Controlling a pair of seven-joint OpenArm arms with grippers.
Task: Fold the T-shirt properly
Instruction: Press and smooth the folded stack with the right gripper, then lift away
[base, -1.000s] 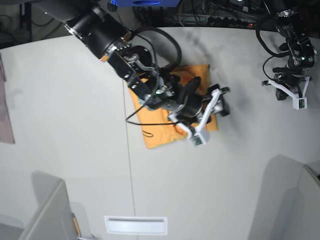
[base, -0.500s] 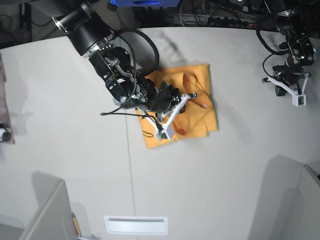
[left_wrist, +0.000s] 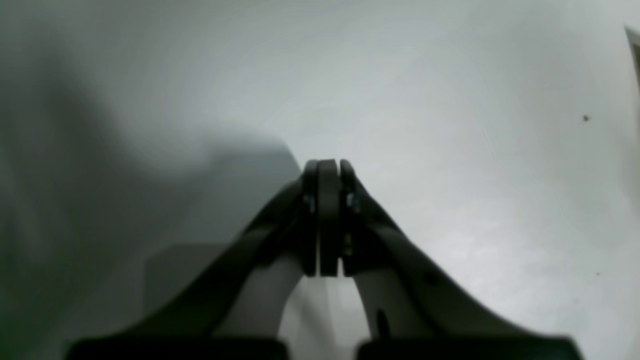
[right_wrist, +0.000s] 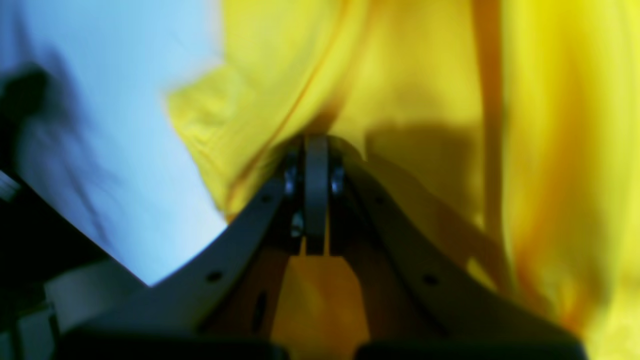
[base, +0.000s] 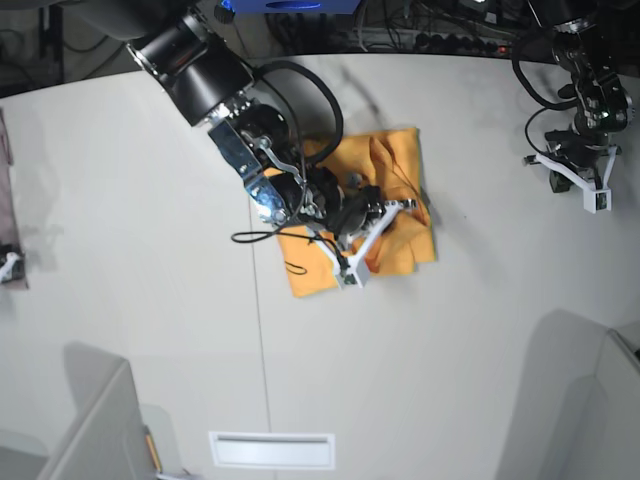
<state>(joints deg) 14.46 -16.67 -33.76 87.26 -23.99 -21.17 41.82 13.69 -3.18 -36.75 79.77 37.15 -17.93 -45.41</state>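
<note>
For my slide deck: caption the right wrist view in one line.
Right gripper, jaws shut, over the rumpled yellow T-shirt beside the pale table.

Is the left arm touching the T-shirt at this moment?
No. In the base view the left gripper sits over bare table, well apart from the T-shirt under the other arm.
</note>
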